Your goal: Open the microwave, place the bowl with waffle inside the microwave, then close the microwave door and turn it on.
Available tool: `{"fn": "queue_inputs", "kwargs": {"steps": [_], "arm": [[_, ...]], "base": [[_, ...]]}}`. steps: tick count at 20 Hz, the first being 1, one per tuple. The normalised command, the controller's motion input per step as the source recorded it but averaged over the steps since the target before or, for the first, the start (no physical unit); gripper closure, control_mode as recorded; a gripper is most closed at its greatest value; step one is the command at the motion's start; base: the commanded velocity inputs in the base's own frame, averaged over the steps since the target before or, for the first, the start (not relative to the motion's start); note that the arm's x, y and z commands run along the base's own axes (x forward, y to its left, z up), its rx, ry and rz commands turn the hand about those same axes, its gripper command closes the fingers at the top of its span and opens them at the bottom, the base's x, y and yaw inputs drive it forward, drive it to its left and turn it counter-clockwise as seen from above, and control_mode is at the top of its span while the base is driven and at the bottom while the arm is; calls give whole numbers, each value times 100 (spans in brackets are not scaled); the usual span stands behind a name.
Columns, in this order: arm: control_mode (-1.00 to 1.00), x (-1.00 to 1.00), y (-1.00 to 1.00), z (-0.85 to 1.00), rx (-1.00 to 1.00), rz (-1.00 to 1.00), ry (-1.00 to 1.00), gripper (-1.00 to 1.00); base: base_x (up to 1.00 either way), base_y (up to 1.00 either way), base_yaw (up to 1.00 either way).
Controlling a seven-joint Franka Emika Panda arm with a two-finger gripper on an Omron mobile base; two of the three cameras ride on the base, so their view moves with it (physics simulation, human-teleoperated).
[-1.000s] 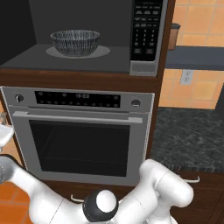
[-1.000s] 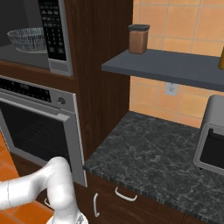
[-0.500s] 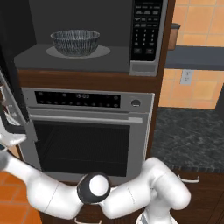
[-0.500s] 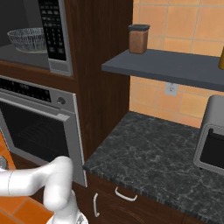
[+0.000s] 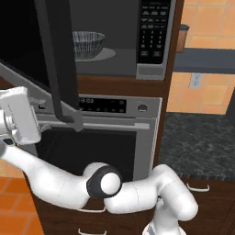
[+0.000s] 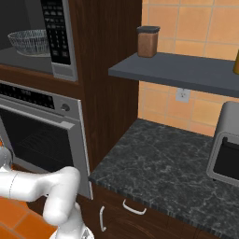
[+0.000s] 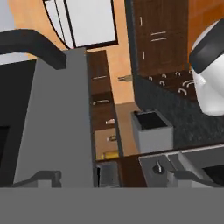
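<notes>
The microwave [image 5: 153, 41] stands open, and the striped bowl [image 5: 89, 42] sits on its turntable, also visible in the right base view [image 6: 30, 41]. The waffle is hidden inside the bowl. The microwave door [image 5: 57, 64] hangs part-way across the left of the opening, its dark edge upright. My gripper [image 5: 41, 123] is at the door's lower corner, low on the left. In the hand view the door's grey frame [image 7: 61, 122] is close in front, and the tips stand wide apart, open, holding nothing.
The silver oven [image 5: 110, 142] with its bar handle sits right under the microwave. To the right are a dark stone counter [image 6: 163, 163], a shelf with a brown jar [image 6: 148, 41] and a toaster oven [image 6: 226, 149]. My arm curls across the oven front.
The microwave door has swung from the far left edge toward the opening. My hand has risen from the lower left to the door's bottom corner.
</notes>
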Motion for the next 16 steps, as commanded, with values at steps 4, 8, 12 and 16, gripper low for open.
{"fn": "queue_inputs", "kwargs": {"steps": [4, 8, 12, 16], "arm": [[-100, 5, -100, -16, 18, 0, -21, -100], [-100, 7, -100, -57, 8, 2, -16, -100], [-100, 17, -100, -54, 4, 8, -19, -100], [-100, 57, -82, -30, 0, 18, -14, -100]], "base": [[0, 0, 0], [0, 0, 0], [0, 0, 0], [0, 0, 0]]}}
